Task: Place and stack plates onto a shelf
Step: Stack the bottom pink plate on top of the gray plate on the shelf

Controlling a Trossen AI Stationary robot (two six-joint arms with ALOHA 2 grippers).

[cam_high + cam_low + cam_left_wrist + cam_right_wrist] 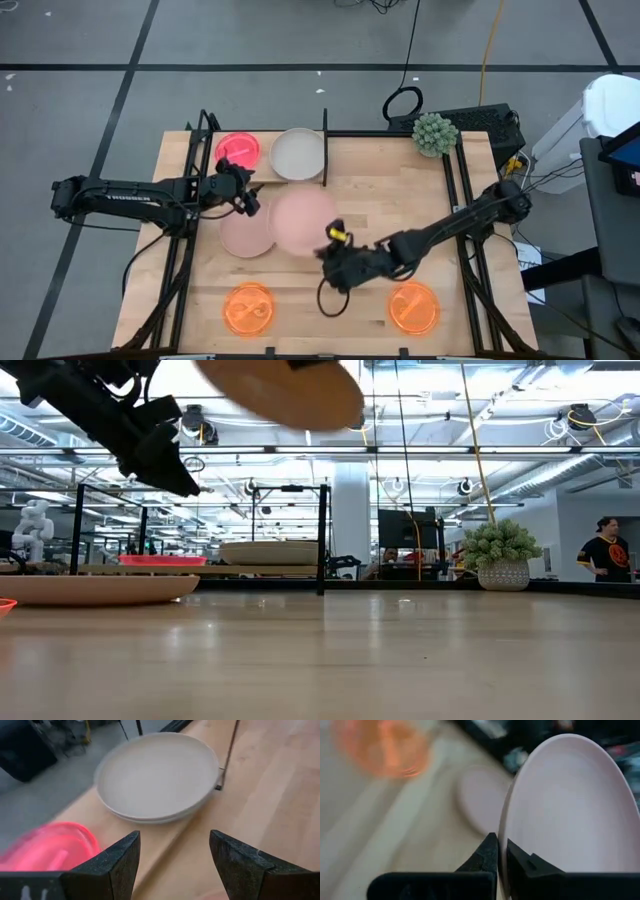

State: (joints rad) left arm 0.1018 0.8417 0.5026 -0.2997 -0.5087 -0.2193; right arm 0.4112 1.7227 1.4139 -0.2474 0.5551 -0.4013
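Observation:
My right gripper (335,250) is shut on a pale-pink plate (303,220), held high above the table's middle; the plate also shows at the top of the low view (285,390). A second pale-pink plate (245,232) lies flat on the table to its left. My left gripper (245,195) is open and empty in the air near the shelf (325,160). On the shelf plank rest a neon-pink plate (47,847) and beige plates (157,775), one on another. Two orange plates (249,308) (413,306) lie near the table's near edge. My right gripper pinches the pale-pink plate's rim (502,837) between its two fingers, one on each face, at the plate's near-right edge. The fingers come slanting down from the table's right and near side. The plate is lifted clear of the table, slightly tilted.
A small potted plant (435,133) stands at the table's far right. The shelf's black upright posts (322,535) rise at the far left. A person (605,550) stands in the room beyond. Bare wood lies between the plant and the orange plates.

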